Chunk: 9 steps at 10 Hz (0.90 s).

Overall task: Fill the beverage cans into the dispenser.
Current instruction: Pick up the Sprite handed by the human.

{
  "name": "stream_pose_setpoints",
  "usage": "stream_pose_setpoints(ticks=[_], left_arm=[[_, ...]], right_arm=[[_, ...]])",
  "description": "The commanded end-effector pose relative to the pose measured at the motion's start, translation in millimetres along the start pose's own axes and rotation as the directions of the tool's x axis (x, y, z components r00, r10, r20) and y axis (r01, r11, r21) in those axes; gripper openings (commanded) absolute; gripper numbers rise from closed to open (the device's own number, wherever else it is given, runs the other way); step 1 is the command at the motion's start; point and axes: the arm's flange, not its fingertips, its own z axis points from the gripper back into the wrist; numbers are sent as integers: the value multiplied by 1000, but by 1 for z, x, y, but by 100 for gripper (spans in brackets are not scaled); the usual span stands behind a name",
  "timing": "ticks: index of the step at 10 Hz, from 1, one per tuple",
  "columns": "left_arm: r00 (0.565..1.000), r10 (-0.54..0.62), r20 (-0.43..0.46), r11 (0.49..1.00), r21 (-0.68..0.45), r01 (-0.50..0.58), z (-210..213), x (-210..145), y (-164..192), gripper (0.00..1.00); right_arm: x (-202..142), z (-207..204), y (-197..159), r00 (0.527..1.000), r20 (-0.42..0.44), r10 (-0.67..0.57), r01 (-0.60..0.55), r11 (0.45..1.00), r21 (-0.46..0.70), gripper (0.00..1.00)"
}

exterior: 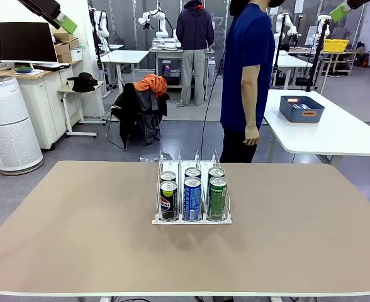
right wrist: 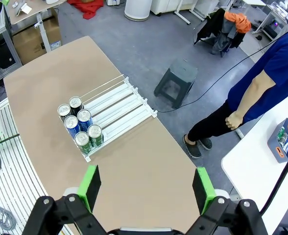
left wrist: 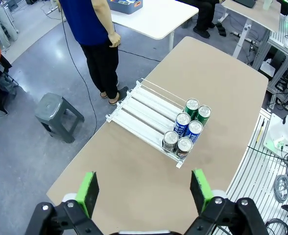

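The clear dispenser (exterior: 179, 161) stands at the middle of the tan table, with several beverage cans at its near end: two black (exterior: 168, 200), two blue (exterior: 192, 197) and two green (exterior: 217, 197), one pair per lane. Both arms hang high above the table. My left gripper (exterior: 66, 24) is at the upper left and my right gripper (exterior: 340, 11) at the upper right. In the left wrist view my left gripper (left wrist: 144, 192) is open and empty, far above the dispenser (left wrist: 143, 106) and cans (left wrist: 185, 128). My right gripper (right wrist: 146, 188) is likewise open, high up and off to the right of the dispenser (right wrist: 115, 105) and cans (right wrist: 79, 125).
A person in a blue shirt (exterior: 248, 69) stands at the table's far edge, hand (exterior: 252, 134) hanging down. A grey stool (left wrist: 58, 115) sits on the floor beside them. A white table carrying a blue-grey tub (exterior: 301, 108) is at the back right.
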Motion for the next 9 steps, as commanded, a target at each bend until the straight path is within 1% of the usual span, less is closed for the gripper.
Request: stream_pose_setpoints(ticks=[1,9], left_arm=[[1000,-1,-5,1000,3,1,-1,0,-1,100],[1000,-1,-5,1000,3,1,-1,0,-1,100]], right_arm=[[1,-1,1,1000,-1,2,-2,1000,1,100],[1,-1,1,1000,-1,2,-2,1000,1,100]])
